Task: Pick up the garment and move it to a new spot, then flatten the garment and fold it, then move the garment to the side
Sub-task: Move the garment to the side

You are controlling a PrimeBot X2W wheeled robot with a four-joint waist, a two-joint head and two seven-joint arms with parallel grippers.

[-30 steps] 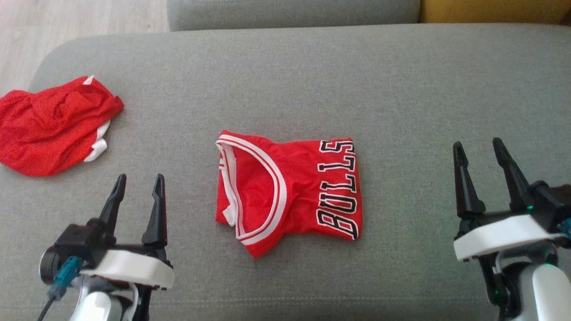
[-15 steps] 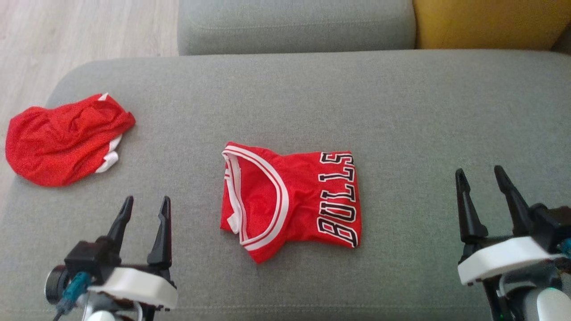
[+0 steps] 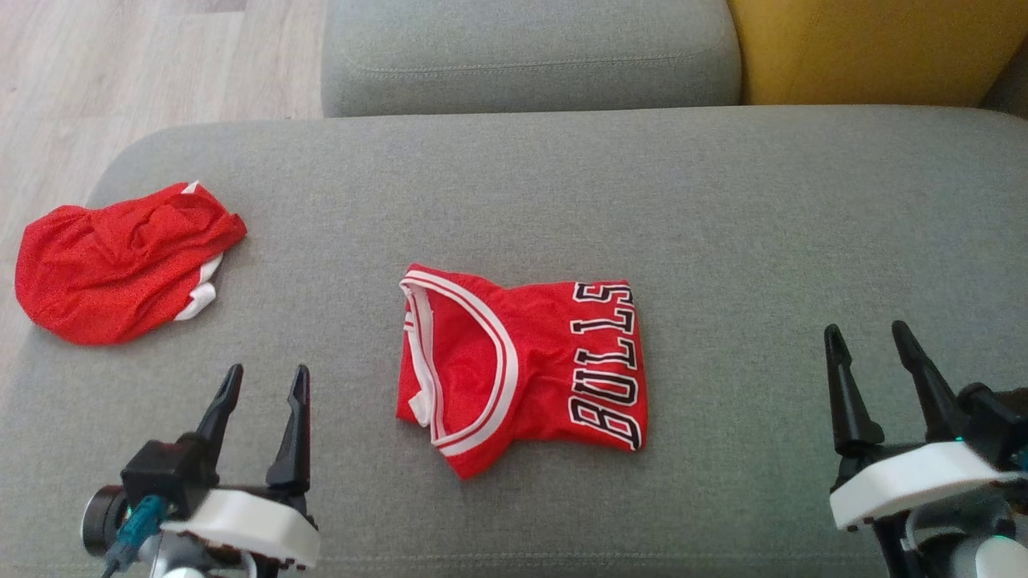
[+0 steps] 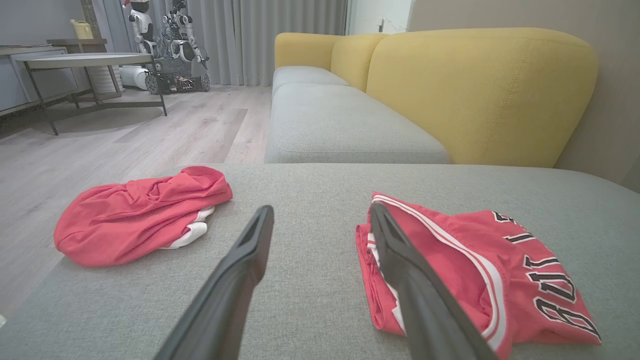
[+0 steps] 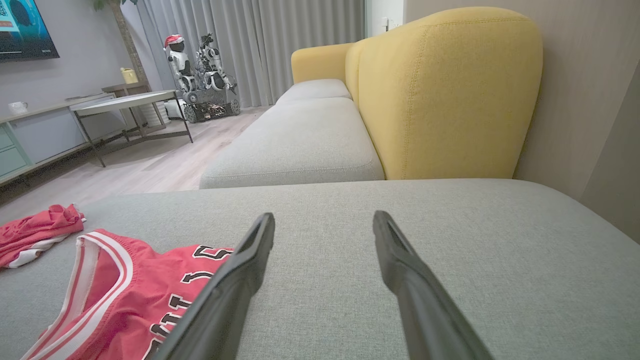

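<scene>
Red jersey [image 3: 522,365] folded at cushion [image 3: 723,209] centre, red bundle [image 3: 120,265] at its left edge; left gripper [image 3: 267,373], right gripper [image 3: 866,333] spread, empty

In the right wrist view the folded jersey [image 5: 100,280] is running off the bottom edge, the crumpled red garment [image 5: 35,232] off the left. A finger [image 4: 415,280] of the left gripper [image 4: 320,215] is covering part of the jersey's collar.

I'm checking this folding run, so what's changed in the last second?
Mainly the camera: the head view tipped up, so everything slid down the picture. Both jaws slid a bit further than the jersey, so they seem drawn back slightly. Nothing was gripped or let go. The jersey stays folded, the crumpled red garment stays at the left end of the sofa, jaws open and empty.
</scene>
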